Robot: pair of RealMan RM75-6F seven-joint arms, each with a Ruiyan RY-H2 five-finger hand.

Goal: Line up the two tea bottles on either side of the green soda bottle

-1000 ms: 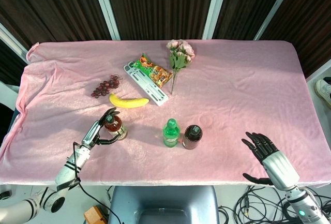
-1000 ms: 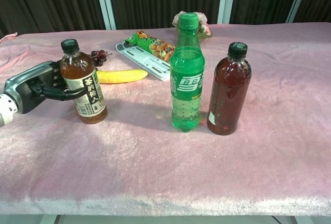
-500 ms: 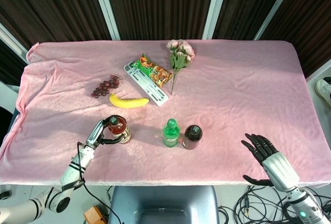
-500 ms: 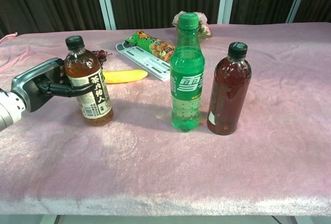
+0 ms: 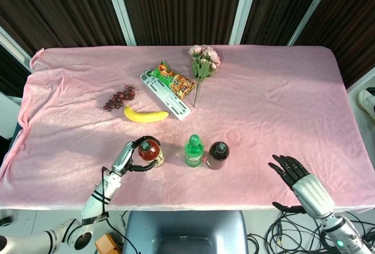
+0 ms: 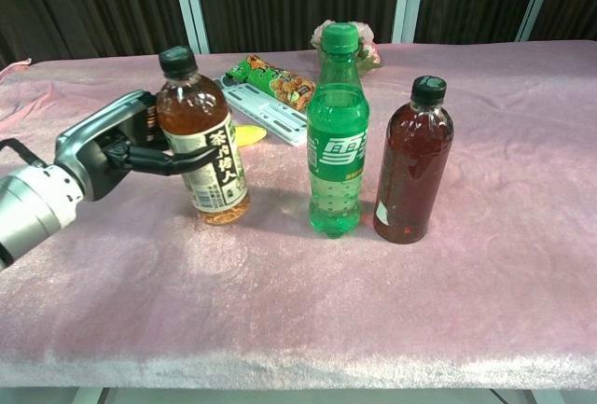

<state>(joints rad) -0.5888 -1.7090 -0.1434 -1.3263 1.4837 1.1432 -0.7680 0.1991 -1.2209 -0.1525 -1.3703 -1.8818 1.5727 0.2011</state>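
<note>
The left robot hand (image 6: 117,154) grips the amber tea bottle (image 6: 200,143), fingers wrapped around its label, tilted, near the green soda bottle (image 6: 336,133) on its right. The dark tea bottle (image 6: 411,163) stands just beside the soda on the other side. To finish well, the amber bottle should be brought upright, set level with the other 2 on the bench (image 6: 466,311), then released gently. The right robot hand (image 5: 300,178) holds nothing, fingers spread.
</note>
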